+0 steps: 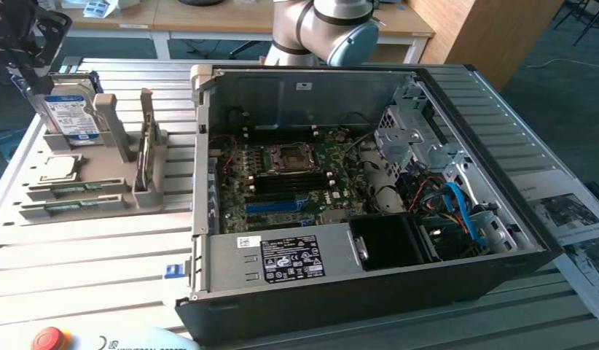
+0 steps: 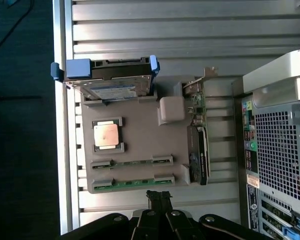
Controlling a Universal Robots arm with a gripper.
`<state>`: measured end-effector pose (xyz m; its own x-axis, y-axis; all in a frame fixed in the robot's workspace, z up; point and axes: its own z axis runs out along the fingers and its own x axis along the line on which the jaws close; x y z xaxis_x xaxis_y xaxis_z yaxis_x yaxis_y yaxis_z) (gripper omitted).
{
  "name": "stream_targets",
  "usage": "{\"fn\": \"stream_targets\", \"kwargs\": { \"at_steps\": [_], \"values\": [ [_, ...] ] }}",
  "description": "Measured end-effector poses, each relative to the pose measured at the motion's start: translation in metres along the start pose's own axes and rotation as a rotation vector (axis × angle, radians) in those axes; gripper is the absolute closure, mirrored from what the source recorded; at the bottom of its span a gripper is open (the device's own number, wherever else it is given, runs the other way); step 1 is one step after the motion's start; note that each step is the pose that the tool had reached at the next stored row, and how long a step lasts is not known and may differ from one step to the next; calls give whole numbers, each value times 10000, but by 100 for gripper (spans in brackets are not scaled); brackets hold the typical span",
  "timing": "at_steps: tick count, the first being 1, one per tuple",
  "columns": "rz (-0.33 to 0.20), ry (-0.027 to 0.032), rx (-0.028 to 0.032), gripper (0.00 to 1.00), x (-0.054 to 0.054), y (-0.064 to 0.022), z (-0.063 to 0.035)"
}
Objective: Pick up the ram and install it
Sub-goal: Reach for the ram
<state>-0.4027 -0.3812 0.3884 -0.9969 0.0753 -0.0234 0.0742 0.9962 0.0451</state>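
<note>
Two green ram sticks lie flat in the front slots of a grey holder [image 1: 134, 198], one [image 1: 81, 188] just behind the other [image 1: 71, 207]. The wrist view looks down on them, the inner stick [image 2: 132, 162] and the outer stick [image 2: 132, 182]. My gripper [image 2: 159, 196] hovers high above the holder's edge beside the outer stick, fingers shut together on nothing. In the exterior view its dark wrist body [image 1: 17, 40] hangs over the table's far left corner. The open computer case [image 1: 533, 248] lies on the exterior view's right, its motherboard [image 1: 280, 175] exposed with dark memory slots [image 1: 280, 187].
The holder also carries an upright silver hard drive [image 1: 68, 113] in a blue bracket, a square processor chip [image 1: 58, 168] and an upright card [image 1: 149, 149]. A long blue slot [image 1: 280, 205] crosses the motherboard. A red stop button [image 1: 49, 339] sits at the front edge. Papers [image 1: 572, 219] lie beside the case.
</note>
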Motion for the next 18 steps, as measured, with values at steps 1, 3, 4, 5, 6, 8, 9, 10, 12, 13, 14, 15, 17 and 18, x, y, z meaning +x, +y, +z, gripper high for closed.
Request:
{"fn": "stream_targets", "kwargs": {
  "at_steps": [1, 3, 4, 5, 6, 8, 9, 10, 12, 13, 14, 15, 17, 18],
  "values": [
    [0, 0, 0, 89, 3, 8, 1],
    [-1, 1, 1, 89, 10, 29, 2],
    [-1, 1, 1, 89, 14, 40, 3],
    [0, 1, 1, 89, 19, 48, 4],
    [0, 0, 0, 89, 23, 54, 5],
    [0, 1, 1, 89, 25, 57, 5],
    [-1, 2, 1, 89, 25, 57, 5],
    [-1, 1, 1, 89, 24, 57, 5],
    [0, 0, 1, 89, 24, 57, 5],
    [0, 1, 1, 89, 24, 57, 6],
    [0, 0, 0, 89, 24, 57, 10],
    [0, 1, 0, 89, 24, 57, 14],
    [0, 1, 1, 89, 25, 56, 25],
    [0, 1, 1, 89, 25, 56, 28]
  ]
}}
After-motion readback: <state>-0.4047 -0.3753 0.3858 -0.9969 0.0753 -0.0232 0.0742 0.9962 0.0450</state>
